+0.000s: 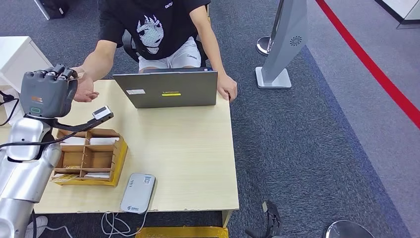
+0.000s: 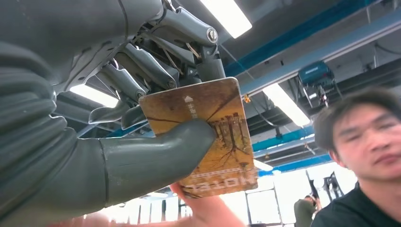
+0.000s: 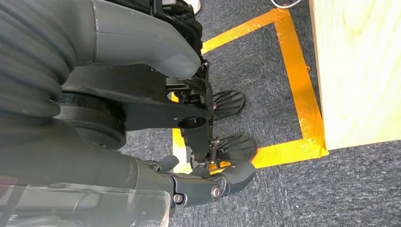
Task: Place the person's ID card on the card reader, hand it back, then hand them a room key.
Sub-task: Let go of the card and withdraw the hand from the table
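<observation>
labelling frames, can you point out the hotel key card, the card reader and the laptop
hotel key card (image 2: pixel 222 137): left wrist view, printed face beside the thumb.
card reader (image 1: pixel 138 193): head view, middle of its grey top.
laptop (image 1: pixel 168 90): head view, back of the lid.

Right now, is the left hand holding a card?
Yes, the left hand pinches a brown hotel card between thumb and fingers.

Left hand (image 1: pixel 47 91) raised, pinching; right hand (image 3: pixel 208 184) hangs, fingers apart.
</observation>
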`<state>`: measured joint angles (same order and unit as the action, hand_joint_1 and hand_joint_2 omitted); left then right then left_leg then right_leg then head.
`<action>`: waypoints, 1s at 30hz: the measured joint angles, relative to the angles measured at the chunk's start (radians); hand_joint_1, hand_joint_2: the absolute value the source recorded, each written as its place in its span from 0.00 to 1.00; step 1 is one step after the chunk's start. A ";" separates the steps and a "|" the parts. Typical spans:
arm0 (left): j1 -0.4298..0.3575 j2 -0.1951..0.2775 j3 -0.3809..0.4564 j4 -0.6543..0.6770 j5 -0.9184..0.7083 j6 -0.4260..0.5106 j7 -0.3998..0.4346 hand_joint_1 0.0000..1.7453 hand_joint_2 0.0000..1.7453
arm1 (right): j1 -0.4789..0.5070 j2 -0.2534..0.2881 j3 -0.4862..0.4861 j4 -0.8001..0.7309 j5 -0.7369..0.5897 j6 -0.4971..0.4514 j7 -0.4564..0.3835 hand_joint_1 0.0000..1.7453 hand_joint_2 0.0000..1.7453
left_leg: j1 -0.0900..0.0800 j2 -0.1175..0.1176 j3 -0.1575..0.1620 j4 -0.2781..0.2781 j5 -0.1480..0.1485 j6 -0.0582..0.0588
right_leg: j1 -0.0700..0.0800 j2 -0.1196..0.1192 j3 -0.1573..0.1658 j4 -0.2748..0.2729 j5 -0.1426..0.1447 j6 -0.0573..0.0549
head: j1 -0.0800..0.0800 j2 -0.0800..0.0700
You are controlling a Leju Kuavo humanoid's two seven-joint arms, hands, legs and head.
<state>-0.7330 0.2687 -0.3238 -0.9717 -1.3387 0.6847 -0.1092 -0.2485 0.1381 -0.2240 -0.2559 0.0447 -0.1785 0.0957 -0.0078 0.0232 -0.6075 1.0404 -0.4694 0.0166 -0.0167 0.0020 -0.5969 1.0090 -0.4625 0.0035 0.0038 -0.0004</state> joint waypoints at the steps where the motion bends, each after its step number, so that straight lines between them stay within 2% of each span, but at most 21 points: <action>1: -0.012 -0.004 0.000 0.024 -0.003 0.005 -0.003 0.56 1.00 | -0.001 0.001 0.002 0.000 0.001 -0.002 0.001 0.00 1.00 | 0.000 0.000 0.000 0.000 0.000 0.000 | 0.000 0.000 0.000 0.000 0.000 0.000 | 0.000 0.000; 3: -0.021 -0.011 0.000 0.050 -0.011 0.008 -0.007 0.10 1.00 | -0.002 0.002 0.004 0.000 0.002 -0.005 0.002 0.00 1.00 | 0.000 0.000 0.000 0.000 0.000 0.000 | 0.000 0.000 0.000 0.000 0.000 0.000 | 0.000 0.000; 5: -0.020 -0.018 0.000 0.064 -0.022 0.009 -0.012 0.00 1.00 | -0.002 0.003 0.006 0.001 0.003 -0.007 0.002 0.00 1.00 | 0.000 0.000 -0.001 0.000 0.000 0.000 | 0.000 0.000 0.000 0.000 0.000 0.000 | 0.000 0.000; 11: 0.014 -0.028 0.007 0.076 -0.041 0.010 -0.038 0.00 1.00 | -0.001 0.003 0.013 0.001 0.003 -0.007 -0.001 0.00 1.00 | 0.000 0.000 -0.001 0.000 0.000 0.000 | 0.000 0.000 0.000 0.000 0.000 0.000 | 0.000 0.000; 16: 0.101 -0.032 0.053 0.018 -0.019 0.012 -0.109 0.00 1.00 | 0.004 0.003 0.014 0.002 0.001 -0.009 -0.005 0.00 1.00 | 0.000 0.000 -0.001 0.000 0.000 0.000 | 0.000 0.000 -0.001 0.000 -0.001 0.000 | 0.000 0.000; 23: 0.263 -0.075 0.203 -0.171 0.087 0.013 -0.296 0.00 1.00 | 0.018 0.003 0.014 0.002 -0.008 -0.012 -0.014 0.00 1.00 | 0.000 0.000 -0.001 -0.001 -0.001 -0.001 | 0.000 0.001 -0.001 0.000 -0.001 0.001 | -0.002 0.000; 27: 0.353 -0.150 0.325 -0.294 0.219 0.015 -0.502 0.00 1.00 | 0.026 0.003 0.014 0.002 -0.017 -0.019 -0.020 0.00 1.00 | 0.000 0.000 -0.001 -0.001 -0.001 0.000 | 0.000 0.000 -0.001 0.000 -0.002 0.001 | 0.000 0.000; 30: 0.421 -0.197 0.388 -0.377 0.295 0.015 -0.559 0.00 1.00 | 0.031 0.003 0.014 0.002 -0.019 -0.021 -0.026 0.00 1.00 | 0.000 0.001 -0.001 -0.001 -0.003 0.000 | -0.001 0.001 -0.001 -0.001 -0.002 0.001 | 0.000 0.000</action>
<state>-0.3124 0.0722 0.0640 -1.3488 -1.0435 0.7002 -0.6680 -0.2172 0.1410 -0.2103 -0.2541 0.0257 -0.1993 0.0693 -0.0082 0.0241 -0.6087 1.0398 -0.4720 0.0165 -0.0172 0.0033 -0.5977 1.0085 -0.4642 0.0042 0.0035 -0.0004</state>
